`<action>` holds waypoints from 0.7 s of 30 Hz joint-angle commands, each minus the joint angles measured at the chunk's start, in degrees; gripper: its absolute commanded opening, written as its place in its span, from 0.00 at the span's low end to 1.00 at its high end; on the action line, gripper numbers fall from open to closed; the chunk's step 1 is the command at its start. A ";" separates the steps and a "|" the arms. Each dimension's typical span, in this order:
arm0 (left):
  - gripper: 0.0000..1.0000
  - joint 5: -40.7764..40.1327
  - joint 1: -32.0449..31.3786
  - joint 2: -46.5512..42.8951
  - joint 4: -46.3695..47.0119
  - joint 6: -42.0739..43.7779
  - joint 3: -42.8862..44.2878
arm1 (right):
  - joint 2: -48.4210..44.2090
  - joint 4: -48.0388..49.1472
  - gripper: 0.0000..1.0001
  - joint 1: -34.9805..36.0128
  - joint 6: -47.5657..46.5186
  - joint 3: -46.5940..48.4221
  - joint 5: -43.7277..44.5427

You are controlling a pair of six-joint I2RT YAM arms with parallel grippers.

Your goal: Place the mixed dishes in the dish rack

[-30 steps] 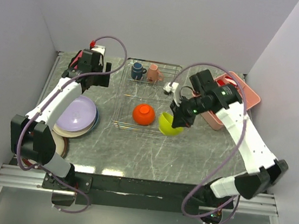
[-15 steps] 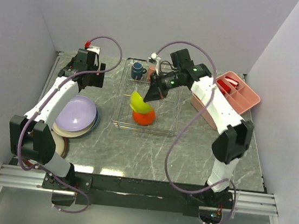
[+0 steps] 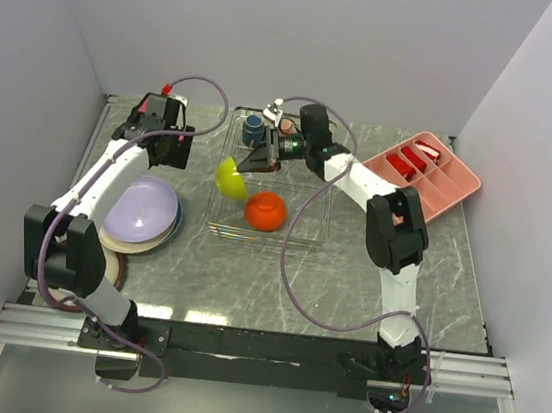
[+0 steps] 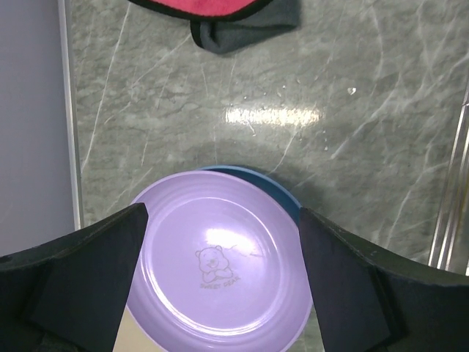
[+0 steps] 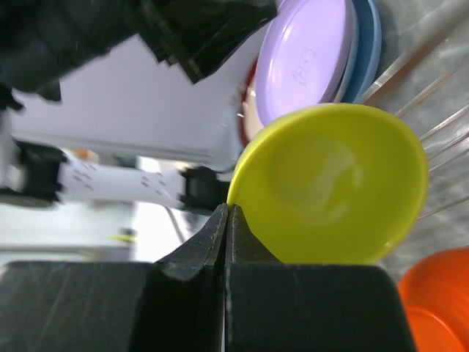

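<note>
Red-pink cloth (image 4: 220,9): running off the left wrist view's top edge.
Light-blue plate (image 4: 278,191): lying mostly hidden under lavender plate (image 4: 220,264).
Orange bowl (image 5: 440,304): being cropped at the right wrist view's corner.

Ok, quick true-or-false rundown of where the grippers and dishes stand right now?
1. The right gripper pinches the rim of the yellow-green bowl. True.
2. The left gripper is shut on the lavender plate. False: it is open above the plate and holds nothing.
3. The orange bowl sits inside the dish rack. True.
4. The dark blue mug stands in the pink tray. False: it is in the far part of the dish rack.
</note>
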 commanded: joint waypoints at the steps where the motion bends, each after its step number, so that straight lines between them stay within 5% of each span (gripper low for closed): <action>1: 0.90 -1.54 0.16 0.46 -0.69 2.05 -0.52 | 0.84 32.93 0.00 -0.85 27.39 -4.69 -2.59; 7: 0.90 -1.63 0.16 2.39 -1.13 2.05 0.00 | 3.91 40.41 0.00 -0.76 33.72 -8.21 -0.48; 21: 0.88 0.04 0.07 6.61 -0.69 1.00 2.29 | 5.41 40.24 0.00 -1.55 35.04 -17.88 0.58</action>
